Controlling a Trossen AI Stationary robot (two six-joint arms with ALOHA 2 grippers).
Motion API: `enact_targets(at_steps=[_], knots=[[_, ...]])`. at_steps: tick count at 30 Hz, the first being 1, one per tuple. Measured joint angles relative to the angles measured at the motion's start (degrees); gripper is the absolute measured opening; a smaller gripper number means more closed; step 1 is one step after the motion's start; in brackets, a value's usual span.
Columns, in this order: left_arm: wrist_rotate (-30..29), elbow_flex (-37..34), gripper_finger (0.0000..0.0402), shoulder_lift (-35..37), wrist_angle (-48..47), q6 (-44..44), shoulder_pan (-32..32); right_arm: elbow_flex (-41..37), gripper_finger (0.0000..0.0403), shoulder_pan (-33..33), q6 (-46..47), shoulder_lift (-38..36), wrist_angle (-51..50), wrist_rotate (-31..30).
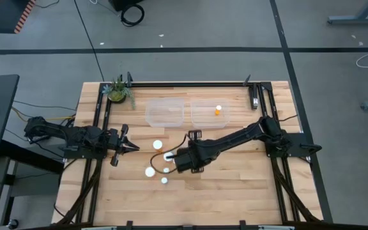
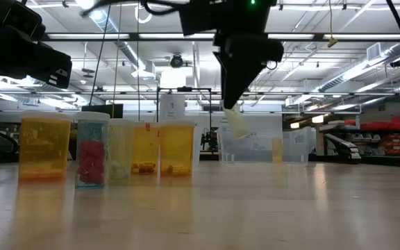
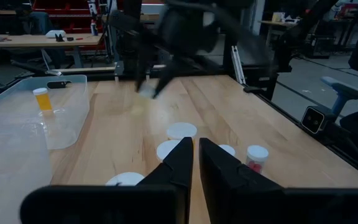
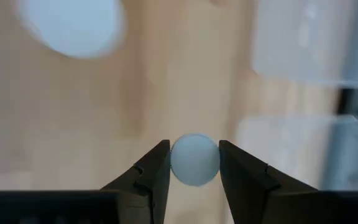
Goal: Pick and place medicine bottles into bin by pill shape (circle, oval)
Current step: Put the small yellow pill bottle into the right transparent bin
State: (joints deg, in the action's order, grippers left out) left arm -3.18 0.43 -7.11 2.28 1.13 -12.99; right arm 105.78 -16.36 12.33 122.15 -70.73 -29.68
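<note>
Several amber bottles with white caps (image 1: 158, 145) stand upright on the wooden table (image 1: 235, 191); in the low view they form a row (image 2: 144, 148). My right gripper (image 1: 171, 158) is shut on a small bottle (image 2: 236, 123), lifted above the table near that group. One orange bottle (image 1: 218, 110) stands in the right clear bin (image 1: 197, 118); the left clear bin (image 1: 165, 112) stands beside it. My left gripper (image 1: 130, 147) waits shut and empty left of the bottles; in the left wrist view (image 3: 196, 155) it looks over their caps (image 3: 182, 130). My right gripper pinches the small bottle's round white cap (image 4: 194, 160) between its two fingers, one on each side. The fingers come from above, pointing down. The bottle hangs below the fingers (image 2: 231, 104), a little tilted, clear of the table.
A small potted plant (image 1: 118, 90) stands at the table's far left corner. Black frame rails (image 1: 190, 84) run along the far edge and both sides. Bare wood lies toward the near edge and the right.
</note>
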Motion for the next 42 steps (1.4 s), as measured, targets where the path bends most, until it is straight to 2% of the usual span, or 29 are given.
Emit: enact_targets(at_steps=[7,23,33,42], knots=[[0.0,-0.02,0.0034,0.0,0.0,0.0,0.01,0.0,0.0136,2.77,4.29,0.0,-8.78,-6.35],[0.0,-0.02,0.003,0.0,0.0,0.0,0.02,-0.02,0.0136,7.0,7.03,0.02,-18.05,-9.39],[0.0,-0.01,0.004,0.0,0.0,0.0,0.02,-0.02,0.0136,11.23,5.01,0.02,-18.52,-12.53],[0.0,-0.02,0.003,0.0,0.0,0.0,0.02,-0.02,0.0136,17.48,2.65,0.02,-18.55,-16.18]])
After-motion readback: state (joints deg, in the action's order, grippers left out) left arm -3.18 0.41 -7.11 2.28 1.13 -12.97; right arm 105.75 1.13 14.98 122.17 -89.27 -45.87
